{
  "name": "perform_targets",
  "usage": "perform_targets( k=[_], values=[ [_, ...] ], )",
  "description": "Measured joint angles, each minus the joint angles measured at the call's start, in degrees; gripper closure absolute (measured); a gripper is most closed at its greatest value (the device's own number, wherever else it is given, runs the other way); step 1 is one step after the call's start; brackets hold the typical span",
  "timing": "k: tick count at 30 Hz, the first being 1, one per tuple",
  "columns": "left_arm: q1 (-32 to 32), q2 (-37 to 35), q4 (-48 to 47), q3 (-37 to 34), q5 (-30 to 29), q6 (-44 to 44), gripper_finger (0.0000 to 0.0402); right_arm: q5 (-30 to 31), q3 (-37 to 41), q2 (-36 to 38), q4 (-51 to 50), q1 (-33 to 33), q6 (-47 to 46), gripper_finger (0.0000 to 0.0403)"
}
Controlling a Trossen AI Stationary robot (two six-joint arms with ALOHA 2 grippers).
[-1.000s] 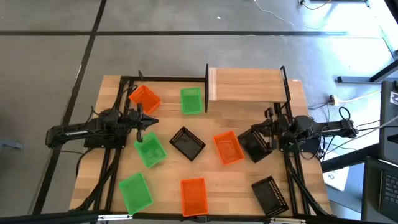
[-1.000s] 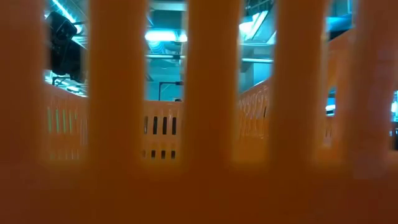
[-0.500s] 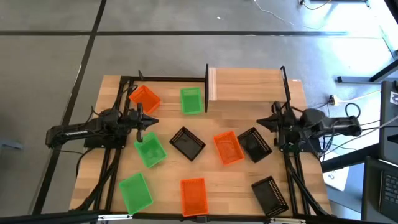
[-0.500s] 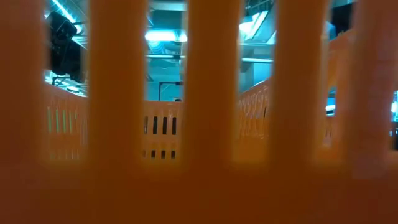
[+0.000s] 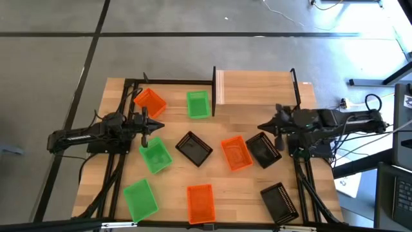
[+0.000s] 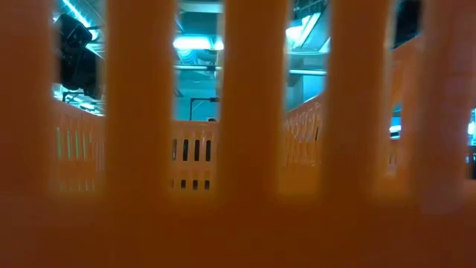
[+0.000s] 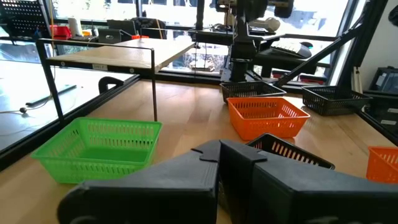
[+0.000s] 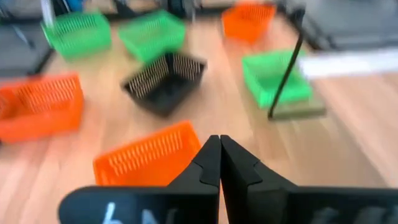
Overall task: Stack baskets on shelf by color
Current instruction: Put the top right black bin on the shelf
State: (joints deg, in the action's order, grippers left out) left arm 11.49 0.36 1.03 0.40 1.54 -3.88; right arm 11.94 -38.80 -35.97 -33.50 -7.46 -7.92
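Observation:
The high view shows nine baskets on the table. Orange ones lie at far left (image 5: 149,100), centre (image 5: 235,153) and near edge (image 5: 200,203). Green ones lie beside the shelf (image 5: 198,104), left of centre (image 5: 155,156) and near left (image 5: 140,198). Black ones lie at centre (image 5: 194,148), right (image 5: 262,149) and near right (image 5: 280,201). The shelf (image 5: 256,87) stands at the far edge with nothing on it. My left gripper (image 5: 145,129), shut (image 7: 219,155), hovers by the left green basket's far side. My right gripper (image 5: 278,126), shut (image 8: 219,149), is beside the right black basket's far side.
The near orange basket's mesh wall (image 6: 238,149) fills the low view. Black frame bars (image 5: 125,116) run along the table's left, right and far sides. The shelf's black uprights (image 5: 214,84) (image 5: 294,85) stand at its ends. Bare wood lies in front of the shelf.
My right gripper has ended up about where it was, by the right black basket's far side, first drawing back to the right, then reaching left again. It now sits in front of the shelf. The baskets and my left arm have stayed put.

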Motion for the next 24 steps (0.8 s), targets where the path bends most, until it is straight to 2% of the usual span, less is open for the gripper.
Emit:
perform_targets(
  k=[6, 10, 13, 17, 24],
  values=[
    [0.0, 0.0, 0.0, 0.0, 0.0, 0.0, 0.0401, -3.4, -1.8, -8.1, -6.9, -1.2, 0.5, 0.0403],
    [0.0, 0.0, 0.3, 0.0, 0.0, 0.0, 0.0401, -7.1, -1.8, -12.6, -9.5, -3.2, -6.0, 0.0403],
    [0.0, 0.0, 1.1, 0.2, 0.4, -0.1, 0.0401, -7.2, -1.8, -14.9, -13.0, -5.0, -12.4, 0.0403],
    [0.0, 0.0, 1.5, 2.8, 5.3, -0.3, 0.0401, -7.1, -2.5, -16.4, -17.9, -6.7, -19.6, 0.0403],
    [0.0, 1.2, -5.8, 8.7, 6.8, -2.1, 0.0401, -3.6, -12.1, -18.9, -30.1, -7.4, -30.1, 0.0403]
  ],
)
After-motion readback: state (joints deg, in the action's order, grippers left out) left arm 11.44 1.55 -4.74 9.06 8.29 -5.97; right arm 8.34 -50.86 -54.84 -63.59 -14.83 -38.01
